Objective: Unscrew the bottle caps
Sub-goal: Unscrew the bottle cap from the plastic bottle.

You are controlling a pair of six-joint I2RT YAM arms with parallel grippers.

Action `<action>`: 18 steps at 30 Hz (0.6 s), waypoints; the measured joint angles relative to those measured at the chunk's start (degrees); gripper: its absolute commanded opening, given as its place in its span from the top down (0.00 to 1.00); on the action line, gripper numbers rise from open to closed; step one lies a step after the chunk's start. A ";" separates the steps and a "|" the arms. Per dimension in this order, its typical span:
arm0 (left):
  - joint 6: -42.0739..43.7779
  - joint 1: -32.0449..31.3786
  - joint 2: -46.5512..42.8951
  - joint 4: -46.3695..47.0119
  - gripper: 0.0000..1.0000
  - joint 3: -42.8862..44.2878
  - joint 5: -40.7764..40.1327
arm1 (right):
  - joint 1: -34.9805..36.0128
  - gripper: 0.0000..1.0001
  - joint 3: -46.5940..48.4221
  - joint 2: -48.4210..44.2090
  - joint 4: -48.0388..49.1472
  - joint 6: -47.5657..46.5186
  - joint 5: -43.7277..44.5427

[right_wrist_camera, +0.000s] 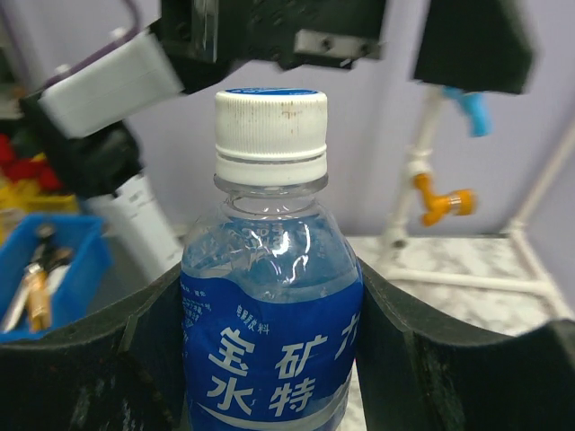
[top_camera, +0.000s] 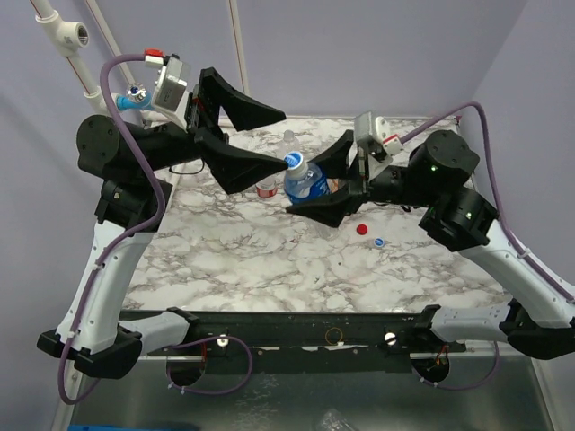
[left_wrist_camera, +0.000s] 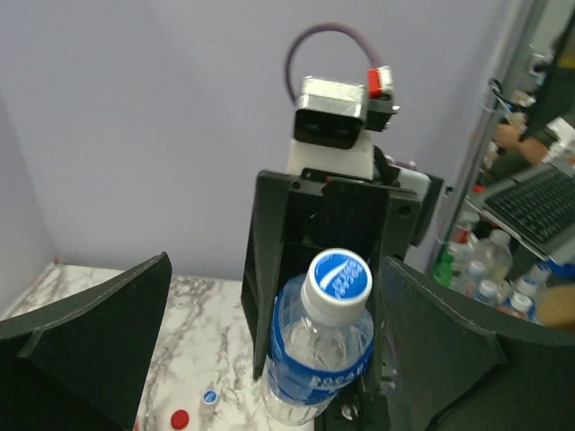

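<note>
A clear bottle with a blue label [top_camera: 307, 182] [left_wrist_camera: 316, 359] [right_wrist_camera: 269, 341] is held upright above the marble table [top_camera: 225, 251], and my right gripper [top_camera: 322, 182] [right_wrist_camera: 269, 377] is shut on its body. Its blue-and-white cap [top_camera: 294, 162] [left_wrist_camera: 338, 277] [right_wrist_camera: 270, 121] sits on the neck. My left gripper [top_camera: 285, 141] [left_wrist_camera: 274, 296] is open, its fingers not yet around the cap. A loose red cap [top_camera: 362, 229] [left_wrist_camera: 181, 418] and a loose blue-and-white cap [top_camera: 379, 241] [left_wrist_camera: 209, 396] lie on the table to the right.
A red-labelled bottle [top_camera: 267, 189] stands just behind the left gripper's lower finger. White pipework [top_camera: 63, 36] with orange and blue fittings [right_wrist_camera: 440, 202] rises at the back. A blue bin [right_wrist_camera: 45, 269] shows off the table's side.
</note>
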 measured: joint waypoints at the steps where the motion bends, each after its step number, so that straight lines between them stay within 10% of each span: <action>1: -0.70 0.00 0.35 0.98 0.02 0.13 2.64 | 0.00 0.99 0.02 0.48 -0.94 0.76 -3.39; 18: -6.47 -1.25 2.16 5.29 0.02 2.03 24.74 | -2.05 0.99 0.96 4.70 -3.08 4.13 -20.44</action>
